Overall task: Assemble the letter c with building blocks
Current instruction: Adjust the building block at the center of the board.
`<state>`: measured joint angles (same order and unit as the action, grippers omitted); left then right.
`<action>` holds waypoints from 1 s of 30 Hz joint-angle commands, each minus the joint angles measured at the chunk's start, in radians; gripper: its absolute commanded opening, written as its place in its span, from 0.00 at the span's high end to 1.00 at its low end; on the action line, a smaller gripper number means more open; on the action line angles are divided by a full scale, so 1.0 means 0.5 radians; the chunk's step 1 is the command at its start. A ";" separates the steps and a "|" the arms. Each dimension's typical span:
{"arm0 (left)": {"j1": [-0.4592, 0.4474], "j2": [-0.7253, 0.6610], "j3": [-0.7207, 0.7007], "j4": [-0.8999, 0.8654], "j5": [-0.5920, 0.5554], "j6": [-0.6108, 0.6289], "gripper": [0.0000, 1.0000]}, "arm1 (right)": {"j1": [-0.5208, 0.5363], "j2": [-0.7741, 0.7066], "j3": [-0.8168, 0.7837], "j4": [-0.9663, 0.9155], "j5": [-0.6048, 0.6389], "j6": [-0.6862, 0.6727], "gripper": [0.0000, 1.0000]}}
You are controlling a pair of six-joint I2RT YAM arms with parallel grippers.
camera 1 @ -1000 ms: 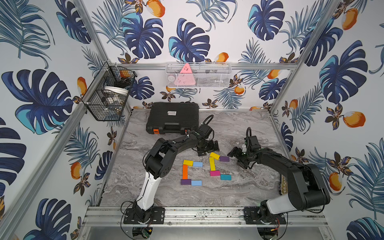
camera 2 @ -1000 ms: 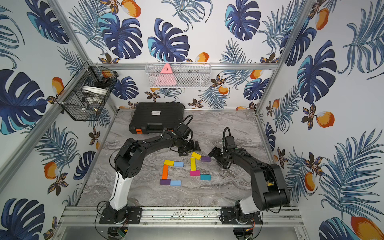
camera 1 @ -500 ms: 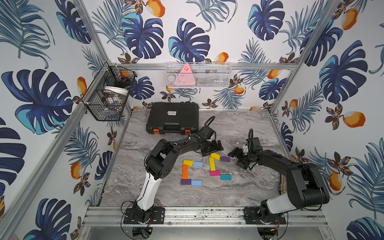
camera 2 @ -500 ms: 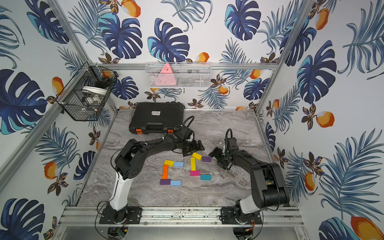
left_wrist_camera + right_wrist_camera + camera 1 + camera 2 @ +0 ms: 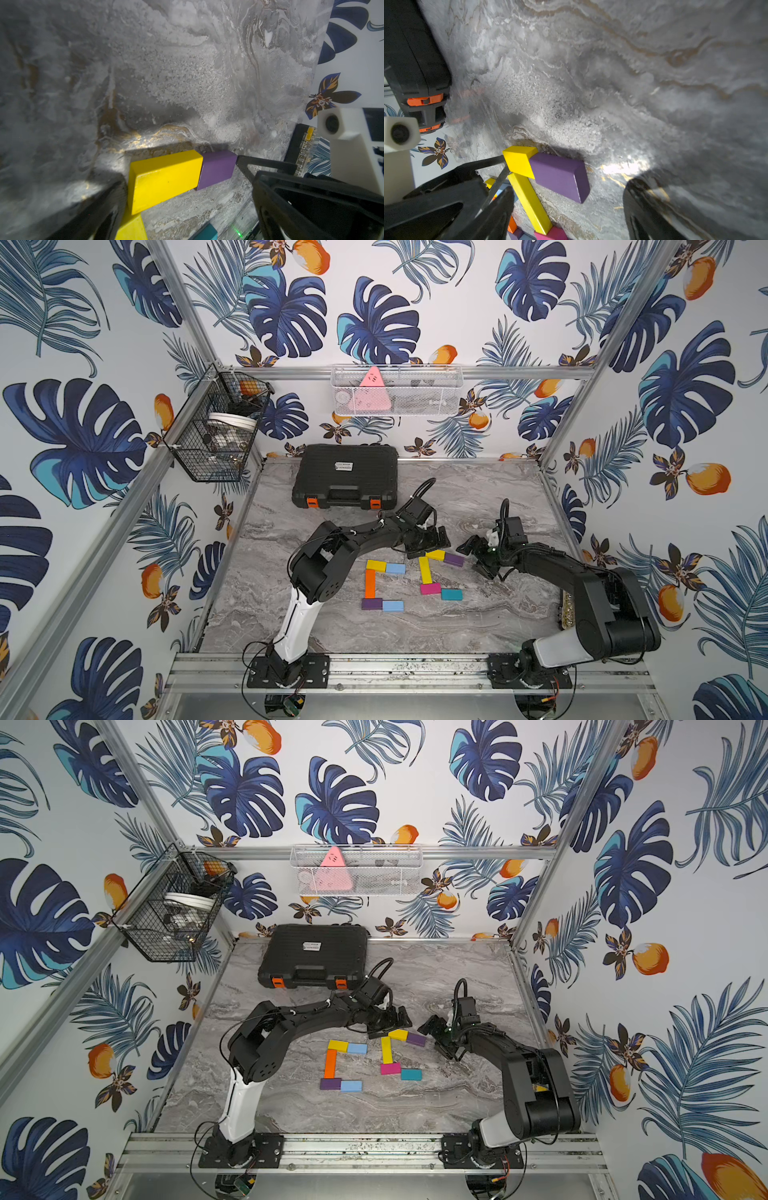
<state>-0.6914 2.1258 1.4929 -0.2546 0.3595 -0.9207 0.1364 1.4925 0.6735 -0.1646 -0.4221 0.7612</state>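
Leaf-print walls [image 5: 457, 302], grey marbled tabletop [image 5: 478, 497]

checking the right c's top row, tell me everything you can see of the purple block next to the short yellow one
The purple block is a small solid brick, matte, like painted wood, with clean edges. It lies flat on the marble table, slightly skewed, one short end butted against the short yellow block. The open right tool sits at its free end, not gripping it.

Grey marble-patterned table [image 5: 490, 489]. A closed black case [image 5: 345, 479] lies at its far edge, towards the left corner. Ten coloured building blocks [image 5: 424, 570] lie flat near its centre, in two C-like clusters.
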 commanded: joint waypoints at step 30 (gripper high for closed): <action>0.003 -0.032 -0.047 -0.049 -0.084 -0.085 0.01 | -0.026 0.288 0.041 0.385 -0.319 0.273 0.18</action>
<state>-0.6899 2.1109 1.4734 -0.2543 0.3267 -0.9470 0.1238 1.6238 0.6937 0.0566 -0.5926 0.8810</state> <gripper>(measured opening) 0.990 0.822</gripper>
